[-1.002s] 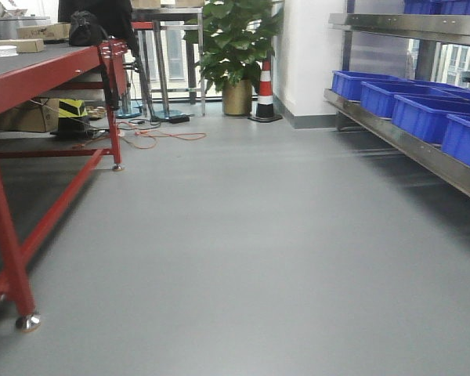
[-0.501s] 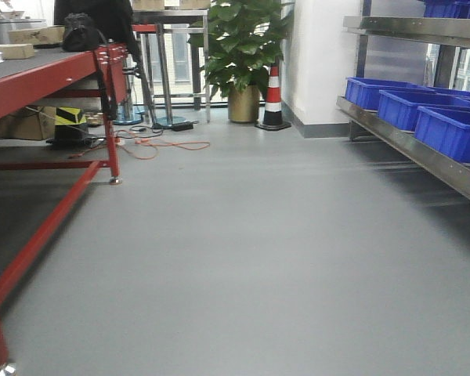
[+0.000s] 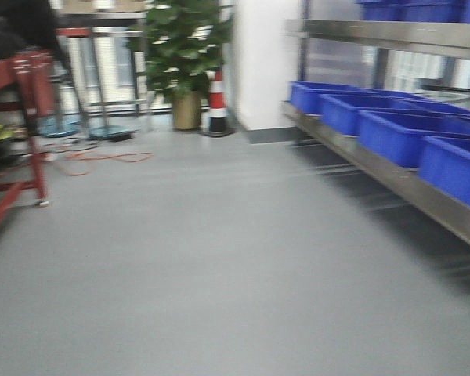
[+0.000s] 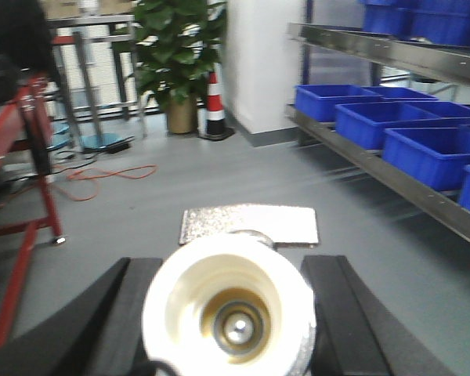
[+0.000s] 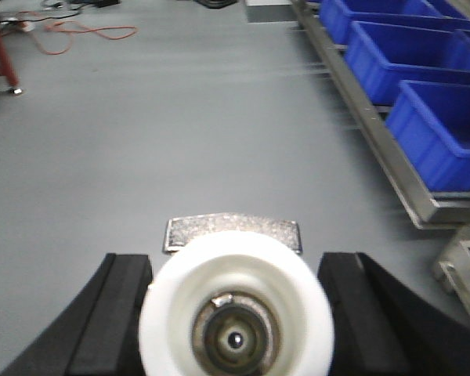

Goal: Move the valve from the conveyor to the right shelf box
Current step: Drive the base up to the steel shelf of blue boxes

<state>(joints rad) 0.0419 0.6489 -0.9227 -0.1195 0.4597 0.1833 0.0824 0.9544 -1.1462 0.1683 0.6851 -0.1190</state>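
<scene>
A valve (image 4: 229, 309) fills the bottom of the left wrist view, its white cap facing the camera and a silvery metal plate (image 4: 249, 225) behind it. My left gripper (image 4: 229, 317) is shut on it, black fingers (image 4: 102, 329) on either side. In the right wrist view a second valve (image 5: 236, 317) sits the same way inside my right gripper (image 5: 236, 321), which is shut on it. The right shelf (image 3: 392, 184) carries a row of blue boxes (image 3: 399, 133). Only the conveyor's red frame (image 3: 16, 74) shows at the far left; its belt is out of view. Neither gripper appears in the front view.
Grey floor (image 3: 219, 258) stretches ahead. A potted plant (image 3: 184, 55) and a striped cone (image 3: 217, 102) stand by the white wall at the back. An orange cable (image 3: 102, 159) and stool bases (image 3: 110, 131) lie near the red frame. Blue boxes (image 5: 446, 133) line the right.
The front view has swung right: the conveyor's red frame has slid to the left edge, and the shelf with blue boxes now takes up more of the right side.
</scene>
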